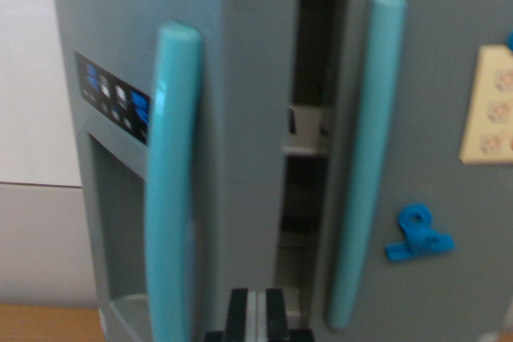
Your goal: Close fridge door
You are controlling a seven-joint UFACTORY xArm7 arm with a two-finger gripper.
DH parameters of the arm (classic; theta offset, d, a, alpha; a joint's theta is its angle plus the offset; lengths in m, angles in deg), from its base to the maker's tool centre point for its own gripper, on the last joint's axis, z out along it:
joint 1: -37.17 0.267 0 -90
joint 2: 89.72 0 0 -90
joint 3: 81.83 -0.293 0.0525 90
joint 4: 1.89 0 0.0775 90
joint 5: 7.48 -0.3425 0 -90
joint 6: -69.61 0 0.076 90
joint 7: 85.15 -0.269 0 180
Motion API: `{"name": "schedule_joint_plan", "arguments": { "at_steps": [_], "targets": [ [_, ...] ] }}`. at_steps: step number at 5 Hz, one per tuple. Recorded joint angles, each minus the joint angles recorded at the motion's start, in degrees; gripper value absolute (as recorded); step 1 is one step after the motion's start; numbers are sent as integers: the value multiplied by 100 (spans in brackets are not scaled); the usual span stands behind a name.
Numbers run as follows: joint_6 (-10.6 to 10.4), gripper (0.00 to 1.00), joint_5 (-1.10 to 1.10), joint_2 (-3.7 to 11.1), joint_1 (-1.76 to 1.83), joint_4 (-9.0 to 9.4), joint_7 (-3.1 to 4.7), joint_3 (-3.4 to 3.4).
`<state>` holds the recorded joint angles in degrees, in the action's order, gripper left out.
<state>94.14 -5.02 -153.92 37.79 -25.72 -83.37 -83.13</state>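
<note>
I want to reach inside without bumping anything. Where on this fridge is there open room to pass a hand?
Only the dark gap between the left door and the right door, above the inner shelf. Lower down it narrows, with the end effector at its base.

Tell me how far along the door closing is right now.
Not done: the left door stands ajar, with a dark gap showing shelves between it and the right door, which looks about flush. In hand: the gripper sits low in the wrist view, in front of the open door's edge; contact is unclear. Left: push that door until the gap closes.
</note>
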Motion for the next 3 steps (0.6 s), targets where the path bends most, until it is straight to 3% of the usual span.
{"name": "schedule_joint_plan", "arguments": {
  "at_steps": [1, 2, 3],
  "targets": [
    [0, 100, 0, 444, 0, -338, 0, -136],
    [0, 100, 0, 444, 0, -338, 0, -136],
    [0, 100, 0, 956, 0, -631, 0, -274]
  ]
}}
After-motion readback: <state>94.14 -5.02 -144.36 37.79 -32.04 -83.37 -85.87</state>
